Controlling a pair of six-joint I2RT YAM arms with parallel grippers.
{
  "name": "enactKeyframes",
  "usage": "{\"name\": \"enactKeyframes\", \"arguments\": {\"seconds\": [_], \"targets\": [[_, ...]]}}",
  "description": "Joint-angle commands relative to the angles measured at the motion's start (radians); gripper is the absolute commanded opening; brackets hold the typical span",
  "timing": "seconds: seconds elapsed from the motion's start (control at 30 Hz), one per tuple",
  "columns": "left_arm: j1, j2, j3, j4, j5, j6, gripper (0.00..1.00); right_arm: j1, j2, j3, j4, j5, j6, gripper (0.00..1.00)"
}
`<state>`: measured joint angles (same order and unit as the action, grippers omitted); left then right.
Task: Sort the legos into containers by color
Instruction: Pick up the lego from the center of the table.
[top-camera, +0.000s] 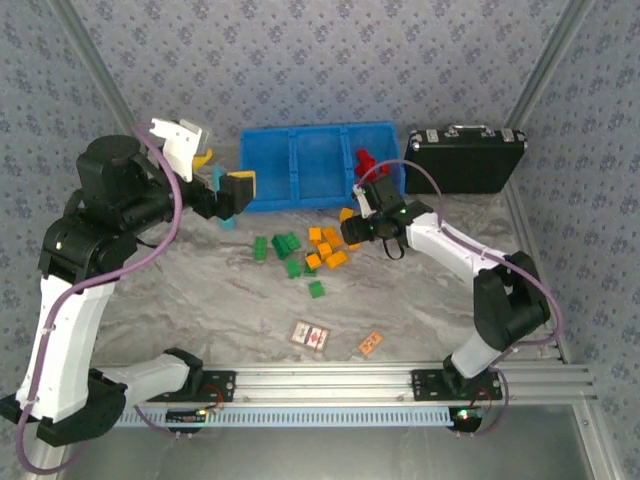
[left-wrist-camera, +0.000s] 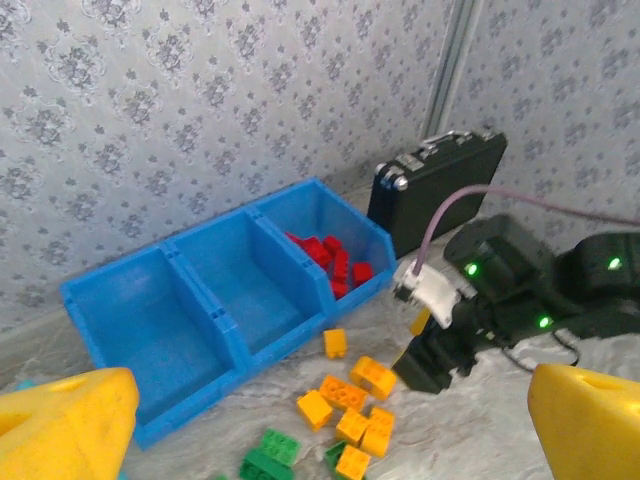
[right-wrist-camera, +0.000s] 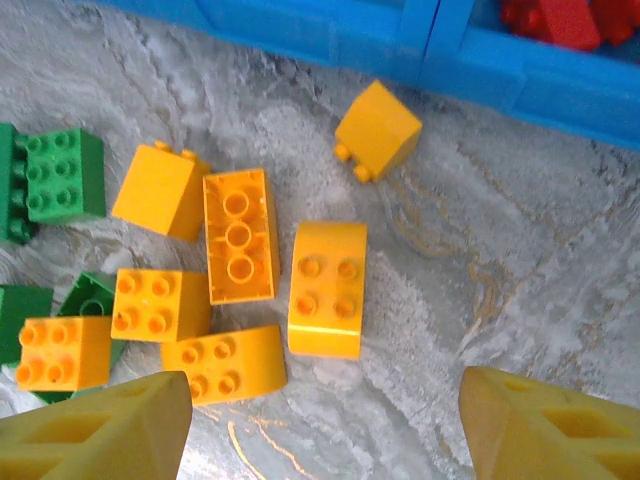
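Blue three-compartment tray (top-camera: 318, 170) at upper centre of the top view, with red bricks (top-camera: 366, 162) in its right-hand compartment. Orange bricks (top-camera: 328, 248) and green bricks (top-camera: 287, 245) lie loose on the marbled table (top-camera: 200, 300) just below it. Right gripper (right-wrist-camera: 325, 425), fingers spread and empty, hangs over the orange cluster. Left gripper (left-wrist-camera: 325, 415), spread wide, faces the tray. The print on the two cards (top-camera: 311, 335) at lower centre is too small to read.

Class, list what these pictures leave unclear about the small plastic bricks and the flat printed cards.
Red plastic bricks: count unclear; piled in left wrist view, cut by top edge in right wrist view.
Green plastic bricks: cut by left edge, right wrist view.
Flat printed cards: print too small, top view.
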<state>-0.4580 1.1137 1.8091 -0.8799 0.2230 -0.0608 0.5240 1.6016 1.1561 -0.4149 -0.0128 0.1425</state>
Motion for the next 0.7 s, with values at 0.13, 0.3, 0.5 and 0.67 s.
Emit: {"name": "enactKeyframes", "arguments": {"seconds": [0.13,0.3,0.5,0.67], "targets": [[0.005,-0.039,0.052,-0.029,0.005,-0.109,1.00,0.011,0.070,-0.059,0.088,0.020,0.057,0.72],[0.005,-0.045,0.034,-0.043,-0.023,-0.111,1.00,0.019,0.166,-0.024,0.118,0.027,0.057,0.72],[0.005,-0.042,0.002,-0.034,-0.048,-0.102,1.00,0.014,0.287,0.084,0.096,0.051,0.045,0.69],[0.006,-0.019,0.012,-0.030,-0.056,-0.084,1.00,0.010,0.357,0.142,0.075,0.056,0.040,0.57]]}}
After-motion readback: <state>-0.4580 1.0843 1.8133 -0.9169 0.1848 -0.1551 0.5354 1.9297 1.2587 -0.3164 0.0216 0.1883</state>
